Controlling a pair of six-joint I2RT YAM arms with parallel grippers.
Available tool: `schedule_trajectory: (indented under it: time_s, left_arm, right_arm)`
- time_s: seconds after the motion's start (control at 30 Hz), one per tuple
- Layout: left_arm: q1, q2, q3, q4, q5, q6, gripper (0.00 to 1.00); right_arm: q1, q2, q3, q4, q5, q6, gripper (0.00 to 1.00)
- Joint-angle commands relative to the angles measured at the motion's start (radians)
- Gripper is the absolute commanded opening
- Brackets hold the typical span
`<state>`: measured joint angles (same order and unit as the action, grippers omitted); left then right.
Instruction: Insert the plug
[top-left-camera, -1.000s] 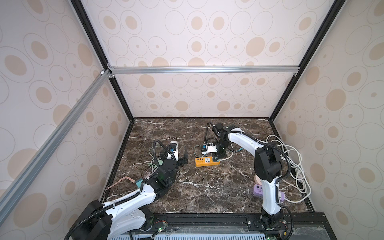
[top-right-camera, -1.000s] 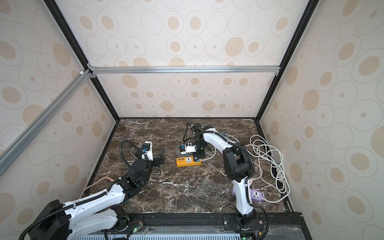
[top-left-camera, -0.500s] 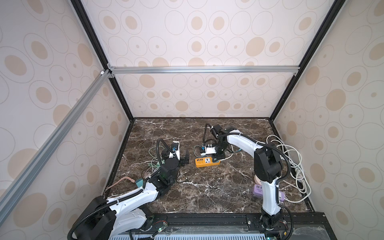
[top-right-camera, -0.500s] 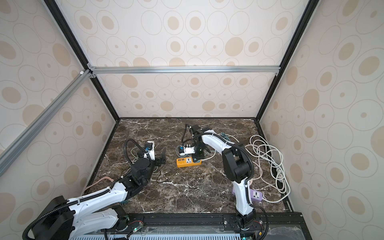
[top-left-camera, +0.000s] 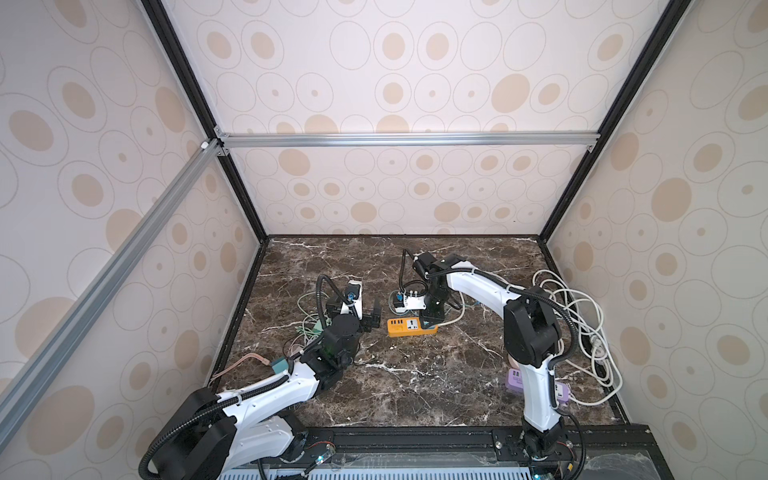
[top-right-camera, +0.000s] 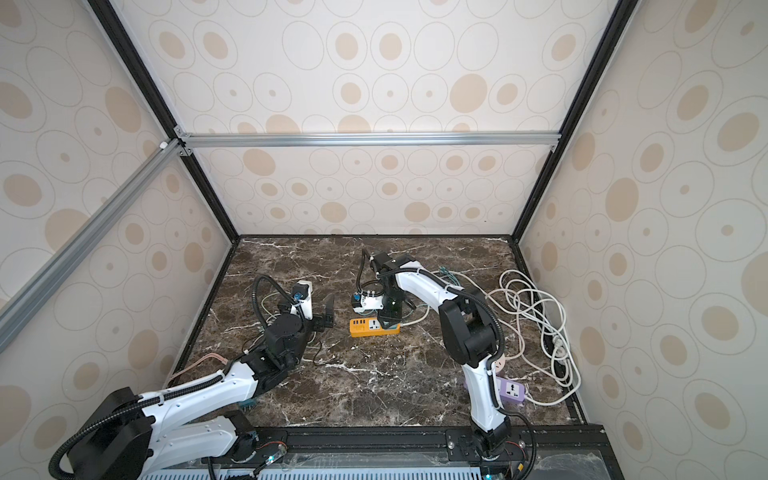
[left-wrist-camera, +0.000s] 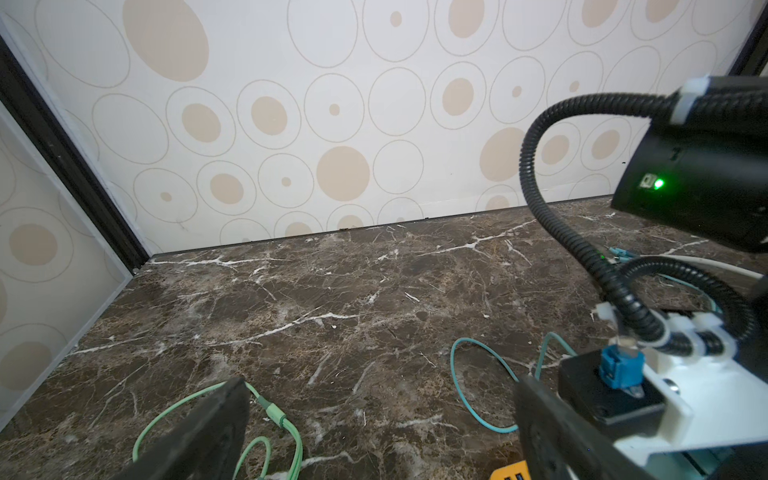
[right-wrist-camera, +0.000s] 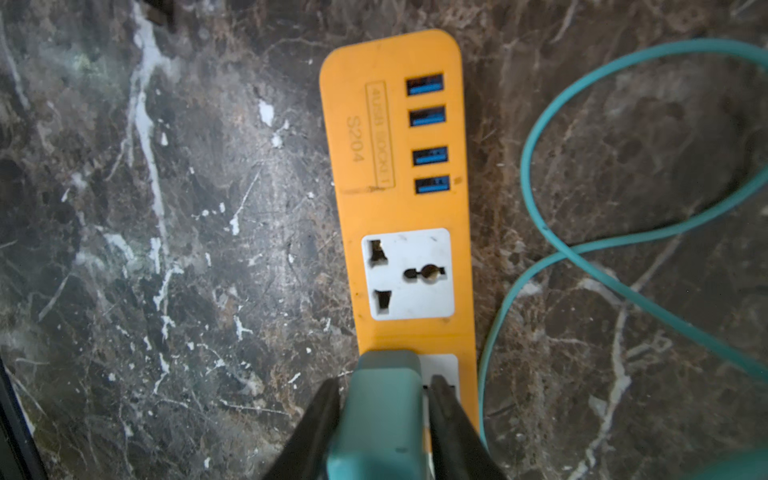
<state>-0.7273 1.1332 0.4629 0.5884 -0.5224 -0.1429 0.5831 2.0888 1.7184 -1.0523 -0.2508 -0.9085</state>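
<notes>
Both top views: right gripper stands over end of orange power strip; left gripper beside strip, apart. Left wrist: left gripper wide open, empty. Right wrist: teal plug on strip's end socket, fingers flank it; grip cannot tell.

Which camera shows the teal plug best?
The right wrist view: the teal plug fills the foreground between the jaws, on the orange power strip. In both top views the right gripper mostly hides it; the left wrist view misses it.
</notes>
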Motion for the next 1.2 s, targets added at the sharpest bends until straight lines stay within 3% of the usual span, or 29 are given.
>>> schedule_trajectory:
  time_s: [0.0, 0.13, 0.2, 0.23, 0.33, 0.47, 0.53, 0.7, 0.83, 0.93, 1.17]
  left_arm:
    - [0.011, 0.002, 0.038, 0.002, 0.009, -0.025, 0.98]
    - [0.016, 0.003, 0.036, -0.004, 0.010, -0.038, 0.98]
    - [0.017, 0.004, 0.034, -0.002, 0.010, -0.042, 0.98]
    - [0.021, 0.005, 0.033, -0.001, 0.010, -0.045, 0.98]
    - [0.025, 0.007, 0.029, 0.004, 0.014, -0.056, 0.98]
    - [0.032, 0.024, 0.037, 0.003, 0.029, -0.086, 0.98]
    - [0.033, 0.034, 0.040, 0.009, 0.034, -0.098, 0.98]
    - [0.034, 0.057, 0.051, 0.011, 0.045, -0.096, 0.98]
    - [0.035, 0.060, 0.060, -0.005, 0.048, -0.098, 0.98]
    - [0.034, 0.056, 0.057, -0.016, 0.045, -0.098, 0.98]
    - [0.036, 0.049, 0.049, -0.018, 0.039, -0.099, 0.98]
  right_arm:
    - [-0.019, -0.074, -0.004, -0.017, -0.095, 0.041, 0.51]
    - [-0.046, -0.191, -0.056, 0.066, -0.127, 0.155, 0.74]
    - [-0.065, -0.254, -0.109, 0.119, -0.149, 0.219, 0.79]
    - [-0.078, -0.293, -0.157, 0.167, -0.174, 0.265, 1.00]
    - [-0.118, -0.413, -0.321, 0.382, -0.192, 0.456, 1.00]
    - [-0.175, -0.501, -0.501, 0.673, -0.024, 0.872, 1.00]
    - [-0.221, -0.500, -0.535, 0.697, 0.058, 1.047, 1.00]
    - [-0.363, -0.404, -0.565, 0.691, 0.054, 1.459, 0.99]
    - [-0.371, -0.313, -0.533, 0.685, 0.046, 1.578, 0.86]
    - [-0.365, -0.277, -0.542, 0.748, 0.043, 1.632, 0.70]
    - [-0.328, -0.211, -0.511, 0.758, 0.084, 1.679, 0.53]
